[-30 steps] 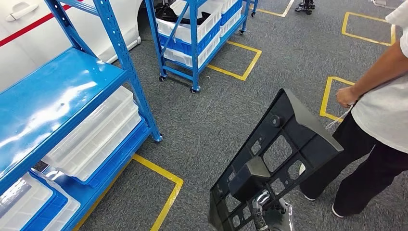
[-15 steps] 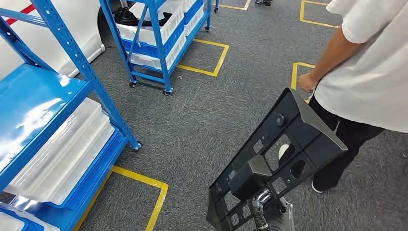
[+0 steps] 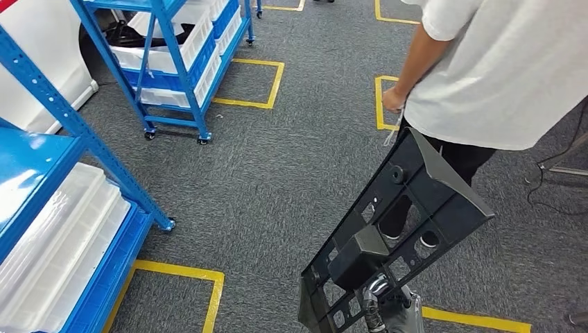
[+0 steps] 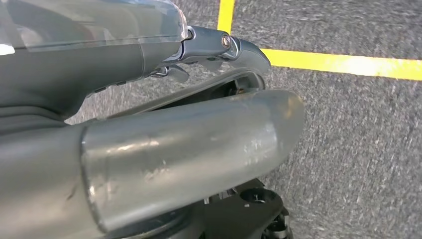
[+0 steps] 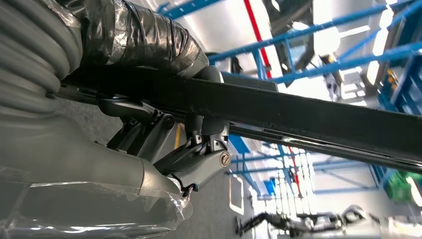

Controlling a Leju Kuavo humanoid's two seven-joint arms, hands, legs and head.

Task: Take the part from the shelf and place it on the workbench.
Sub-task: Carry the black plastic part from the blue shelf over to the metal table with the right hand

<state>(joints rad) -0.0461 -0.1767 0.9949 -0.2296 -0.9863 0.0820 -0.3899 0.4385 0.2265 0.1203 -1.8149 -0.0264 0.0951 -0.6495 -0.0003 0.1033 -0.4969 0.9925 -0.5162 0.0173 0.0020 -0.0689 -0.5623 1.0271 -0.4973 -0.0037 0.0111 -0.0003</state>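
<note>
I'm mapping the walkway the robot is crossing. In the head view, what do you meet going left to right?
Near blue shelf with white trays → wheeled blue rack → yellow floor square → black part → person in a white shirt.

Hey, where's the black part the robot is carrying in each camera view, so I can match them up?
Head view: the black part slants from bottom centre toward the person.
Right wrist view: the black part is a dark bar across the picture, gripped by the right hand.
Left wrist view: not in it.
Shared landmark: the blue shelf.
</note>
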